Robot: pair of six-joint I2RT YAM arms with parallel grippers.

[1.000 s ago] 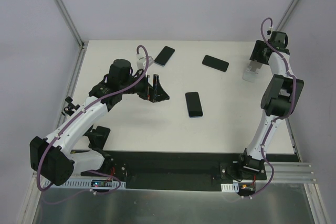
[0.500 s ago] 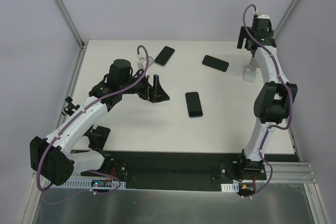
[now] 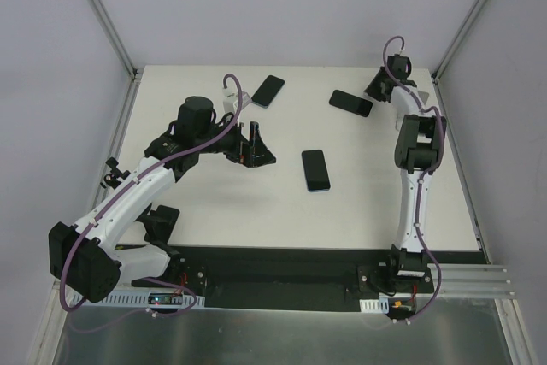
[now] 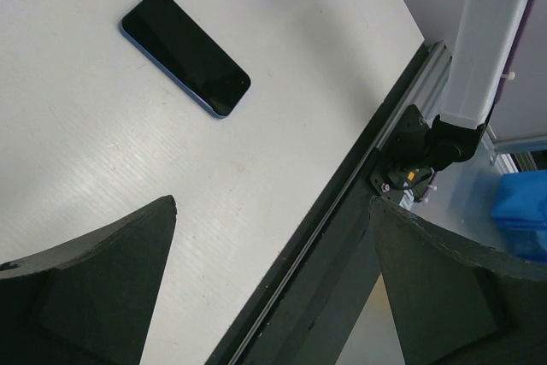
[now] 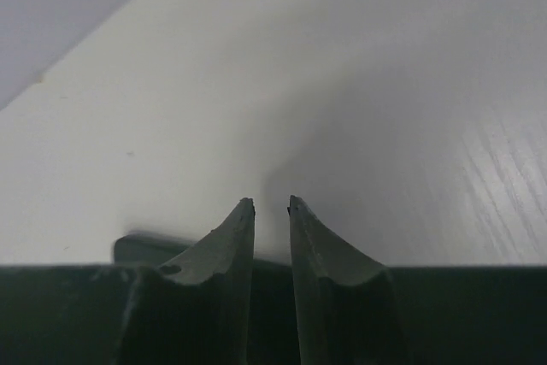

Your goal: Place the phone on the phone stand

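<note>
Narrowed to a slim gap, the right hand (image 5: 269,211) is poorly set for a flat phone. The body cannot be straddled at that width, so it is more likely to be shoved or skidded across the surface (image 3: 214,203) than gripped. Little edge is offered by a thin phone lying flush, and a pinch there may slip. The phone stand is faintly made out from above. It is partly hidden behind the right arm (image 3: 417,147), and it could be knocked by that arm.

Nothing is held between the right fingers. Only a dark edge (image 5: 128,250), possibly that of a phone, is glimpsed low on the left. From above, this hand is seen at the far right of the surface, just beside the far-right phone (image 3: 350,103); contact cannot be judged. The left hand (image 4: 273,207) is spread wide and empty, near the middle phone (image 4: 184,51). A third phone (image 3: 267,91) lies at the far side. All three are lying flat on the surface, and none is seated on a stand.
</note>
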